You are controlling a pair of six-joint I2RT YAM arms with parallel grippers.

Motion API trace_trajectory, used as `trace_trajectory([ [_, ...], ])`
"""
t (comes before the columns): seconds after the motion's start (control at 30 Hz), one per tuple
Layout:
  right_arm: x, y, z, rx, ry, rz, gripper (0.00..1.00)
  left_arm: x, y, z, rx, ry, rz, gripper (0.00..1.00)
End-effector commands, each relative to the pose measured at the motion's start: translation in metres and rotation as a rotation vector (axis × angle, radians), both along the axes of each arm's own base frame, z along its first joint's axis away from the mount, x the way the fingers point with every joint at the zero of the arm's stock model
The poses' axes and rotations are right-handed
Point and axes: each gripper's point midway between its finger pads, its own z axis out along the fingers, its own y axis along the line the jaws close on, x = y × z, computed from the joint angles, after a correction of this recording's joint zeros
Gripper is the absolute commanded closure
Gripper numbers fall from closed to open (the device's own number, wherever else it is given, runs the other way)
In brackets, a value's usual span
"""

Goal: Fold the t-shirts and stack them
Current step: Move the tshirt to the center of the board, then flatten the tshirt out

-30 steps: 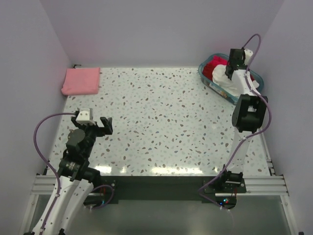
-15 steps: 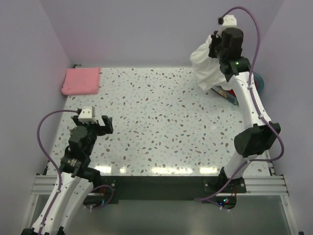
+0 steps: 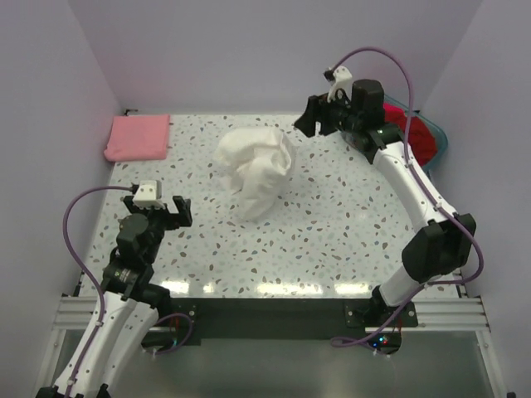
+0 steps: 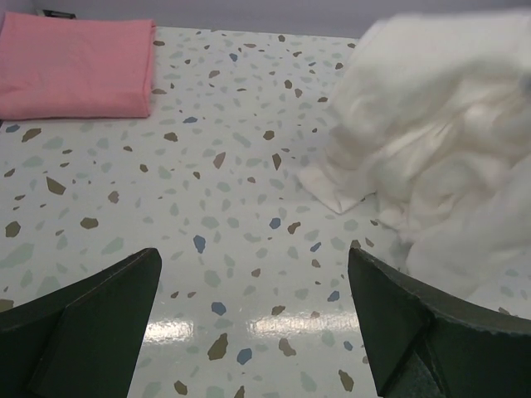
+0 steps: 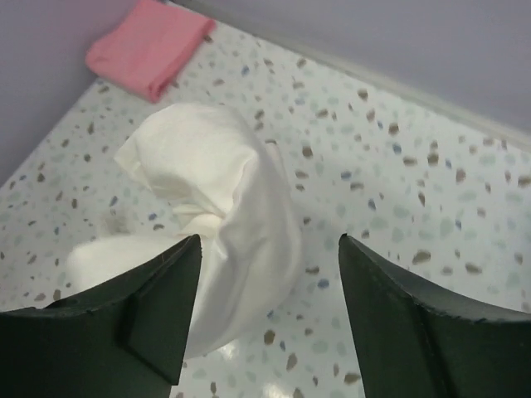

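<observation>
**Top view:** the right gripper (image 3: 305,123), which held the white t-shirt (image 3: 255,170) aloft a moment ago, has let go. The shirt is still falling onto the tabletop (image 3: 348,215), below and ahead of it.

**Left wrist:** the left gripper (image 4: 249,332) is wide open and empty, with the shirt ahead to its right.

**Right wrist:** the jaws stand parted above the shirt, which probably needs spreading flat next.

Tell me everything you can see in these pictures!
white t-shirt: one, white, falling onto the middle of the table
pink t-shirt: one, pink, folded, far-left corner
red t-shirts: count unclear, red, inside the basket
basket: one, teal, far-right corner
table: one, white with speckles, under everything
left gripper: one, black, open, near left
right gripper: one, black, open, raised beyond the white t-shirt
</observation>
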Motion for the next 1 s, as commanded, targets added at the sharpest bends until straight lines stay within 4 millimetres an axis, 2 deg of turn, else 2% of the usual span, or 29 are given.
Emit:
trace_trajectory([
  [0.0, -0.009, -0.048, -0.06, -0.144, 0.136, -0.229, 0.28, 0.006, -0.007, 0.016, -0.034, -0.051, -0.023, 0.0],
  [0.03, -0.018, -0.054, -0.087, -0.198, 0.19, -0.223, 0.27, 0.006, -0.008, 0.015, -0.038, -0.047, -0.025, 0.0],
  [0.07, -0.029, -0.053, -0.104, -0.225, 0.247, -0.195, 0.26, 0.007, -0.011, 0.014, -0.05, -0.043, -0.034, 0.0],
  [0.13, -0.046, -0.046, -0.129, -0.236, 0.323, -0.138, 0.26, 0.011, -0.015, 0.008, -0.063, -0.025, -0.044, 0.0],
  [0.23, -0.062, -0.027, -0.149, -0.235, 0.365, -0.075, 0.26, 0.017, -0.021, -0.004, -0.104, 0.026, -0.048, 0.0],
  [0.33, -0.075, 0.007, -0.162, -0.26, 0.364, 0.006, 0.26, 0.024, -0.03, -0.016, -0.153, 0.079, -0.055, 0.0],
  [0.5, -0.079, 0.036, -0.178, -0.306, 0.369, 0.035, 0.27, 0.034, -0.039, -0.031, -0.185, 0.145, -0.064, 0.0],
  [0.77, -0.113, 0.084, -0.218, -0.381, 0.428, 0.138, 0.28, 0.037, -0.039, -0.045, -0.185, 0.17, -0.058, 0.0],
  [0.87, -0.111, 0.085, -0.236, -0.422, 0.444, 0.087, 0.28, 0.038, -0.04, -0.047, -0.182, 0.178, -0.062, 0.0],
  [0.97, -0.103, 0.072, -0.243, -0.448, 0.45, -0.022, 0.31, 0.038, -0.041, -0.049, -0.179, 0.188, -0.064, 0.0],
])
